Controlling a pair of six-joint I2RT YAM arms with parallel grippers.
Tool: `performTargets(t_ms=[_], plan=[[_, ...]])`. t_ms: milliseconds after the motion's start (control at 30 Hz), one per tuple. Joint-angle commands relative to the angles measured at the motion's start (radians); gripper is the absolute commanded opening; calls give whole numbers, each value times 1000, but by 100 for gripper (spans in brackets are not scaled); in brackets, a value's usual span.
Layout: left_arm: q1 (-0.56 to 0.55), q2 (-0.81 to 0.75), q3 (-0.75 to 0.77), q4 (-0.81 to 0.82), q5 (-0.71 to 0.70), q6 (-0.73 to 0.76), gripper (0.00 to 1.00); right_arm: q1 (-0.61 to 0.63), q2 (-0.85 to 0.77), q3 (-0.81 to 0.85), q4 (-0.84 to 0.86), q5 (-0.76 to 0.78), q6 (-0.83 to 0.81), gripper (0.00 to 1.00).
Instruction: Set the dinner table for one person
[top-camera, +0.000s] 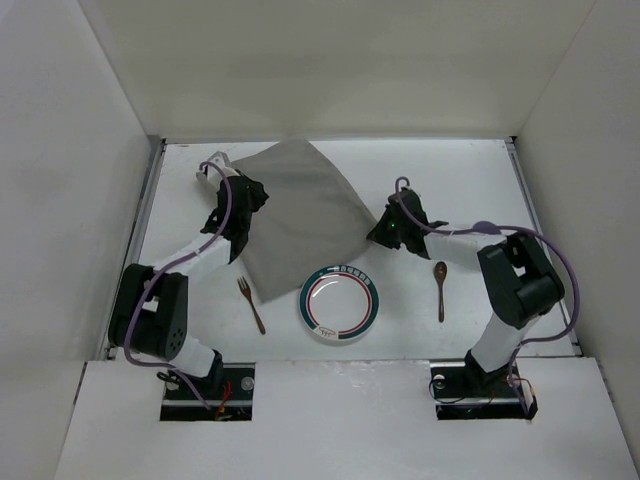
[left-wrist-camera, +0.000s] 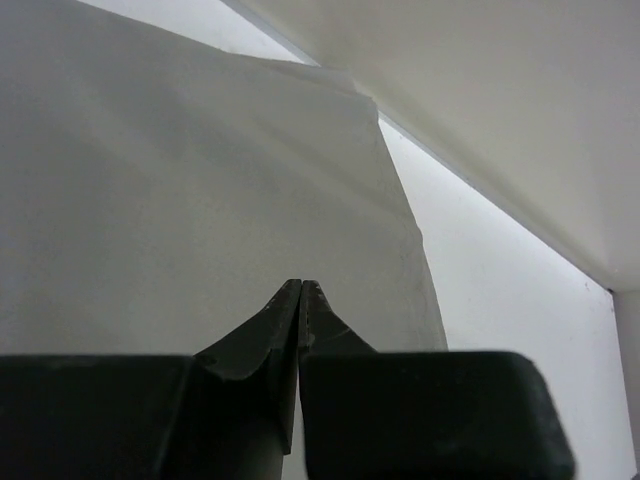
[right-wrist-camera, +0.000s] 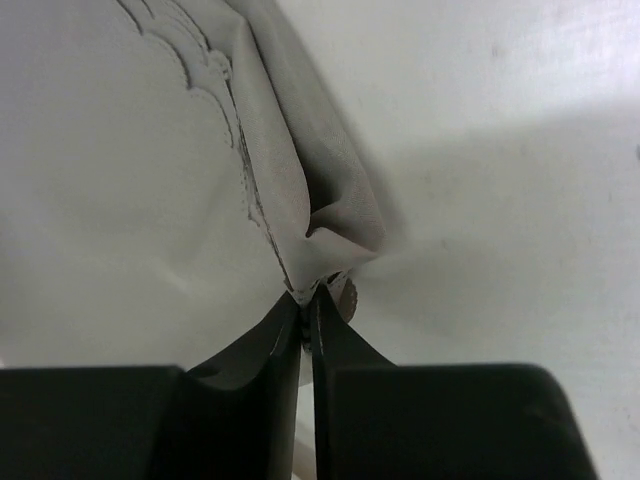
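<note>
A grey cloth (top-camera: 298, 215) lies slanted across the middle of the white dinner table (top-camera: 470, 185). My left gripper (top-camera: 240, 207) sits at the cloth's left edge. In the left wrist view the jaws (left-wrist-camera: 300, 286) are closed, with the cloth (left-wrist-camera: 200, 190) spreading away from their tips. My right gripper (top-camera: 385, 232) is at the cloth's right corner. In the right wrist view it (right-wrist-camera: 310, 297) is shut on a bunched fold of the cloth (right-wrist-camera: 330, 230). A white plate with a red and green rim (top-camera: 339, 304) sits just in front of the cloth's near edge.
A brown fork (top-camera: 250, 303) lies left of the plate, near the cloth's near corner. A brown spoon (top-camera: 440, 288) lies right of the plate, beside my right arm. White walls (top-camera: 70, 200) and metal rails close the table's sides and back.
</note>
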Motion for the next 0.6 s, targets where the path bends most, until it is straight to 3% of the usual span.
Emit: performTargets(t_ms=[0, 300, 333, 467, 567], plan=[[-1, 23, -29, 105, 66, -17, 0, -43, 33, 114, 81, 25, 22, 10], [-38, -30, -5, -42, -17, -21, 3, -248, 177, 457, -50, 152, -61, 9], [-42, -42, -12, -59, -37, -21, 3, -267, 203, 506, -70, 183, -72, 13], [-62, -64, -43, -106, -141, -9, 9, -290, 231, 605, -110, 246, -128, 55], [-50, -50, -58, -126, -204, -9, 19, -243, 155, 515, -81, 267, -168, 63]])
